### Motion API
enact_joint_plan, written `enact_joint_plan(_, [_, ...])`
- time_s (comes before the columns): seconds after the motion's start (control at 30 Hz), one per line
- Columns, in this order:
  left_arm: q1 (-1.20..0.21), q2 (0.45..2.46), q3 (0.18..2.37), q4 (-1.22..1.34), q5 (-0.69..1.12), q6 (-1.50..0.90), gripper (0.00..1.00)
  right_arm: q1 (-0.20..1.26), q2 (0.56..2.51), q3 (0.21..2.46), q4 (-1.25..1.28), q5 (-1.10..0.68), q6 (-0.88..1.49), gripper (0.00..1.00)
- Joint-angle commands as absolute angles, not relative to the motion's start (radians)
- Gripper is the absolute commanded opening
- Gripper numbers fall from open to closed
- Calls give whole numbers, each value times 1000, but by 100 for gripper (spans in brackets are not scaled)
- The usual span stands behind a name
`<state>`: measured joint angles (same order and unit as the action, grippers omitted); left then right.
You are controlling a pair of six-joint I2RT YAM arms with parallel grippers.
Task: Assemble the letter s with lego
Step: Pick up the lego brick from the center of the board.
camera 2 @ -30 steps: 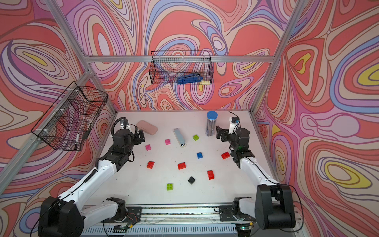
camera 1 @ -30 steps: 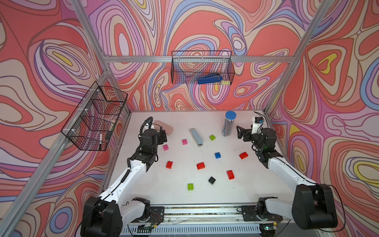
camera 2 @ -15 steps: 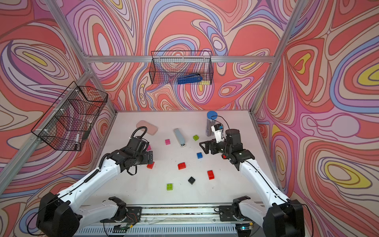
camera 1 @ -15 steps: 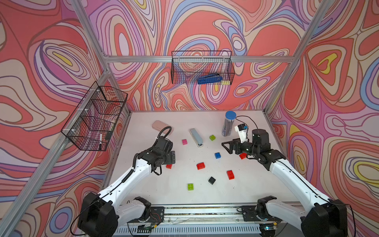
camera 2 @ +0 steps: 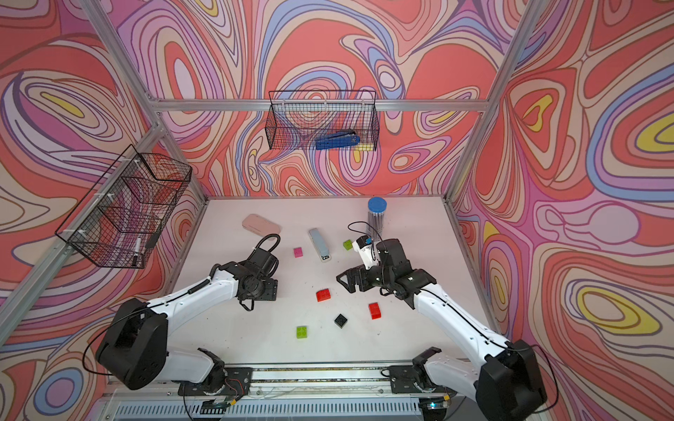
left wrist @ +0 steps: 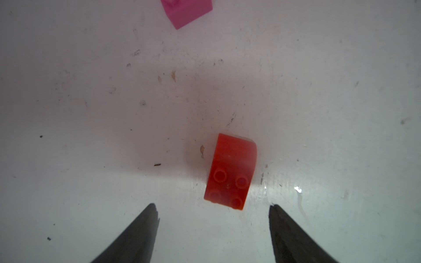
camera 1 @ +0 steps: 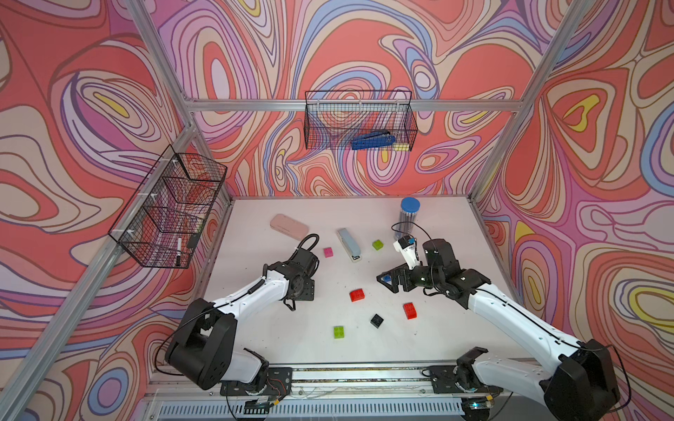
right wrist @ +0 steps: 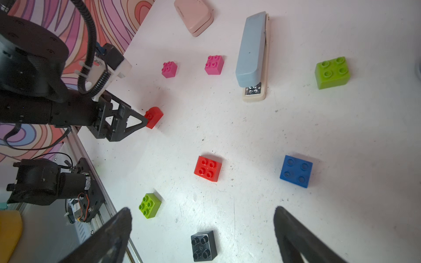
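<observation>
Surroundings: toward 12 o'clock on the counter we note a pink case, a grey-blue stapler and a blue-capped tube. About the centre lie a red brick, a black brick and a lime brick, well apart. The left arm stretches low from 7 o'clock. The left end effector is released, fingers apart, with a rounded red brick on the counter just beyond the tips. The right arm extends from 5 o'clock. The right end effector is spread wide and empty, with a blue brick ahead of it.
</observation>
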<state>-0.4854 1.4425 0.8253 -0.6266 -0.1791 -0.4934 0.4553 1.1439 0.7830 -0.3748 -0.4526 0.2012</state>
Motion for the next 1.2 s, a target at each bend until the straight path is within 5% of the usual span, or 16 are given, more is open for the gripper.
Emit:
enact_joint_plan(0.0, [-488, 1461, 854, -614, -191, -474, 75, 463, 1141, 763, -370, -423, 216, 98])
enact_joint_plan(0.37, [-489, 1603, 899, -585, -189, -462, 58, 464, 1159, 764, -383, -408, 218, 98])
enact_joint_plan(0.6, [-489, 1611, 883, -583, -167, -497, 32, 463, 1165, 768, -397, -384, 224, 98])
enact_joint_plan(1.17, [-581, 1579, 956, -796, -95, -1232, 28, 462, 1294, 847, -364, -343, 196, 98])
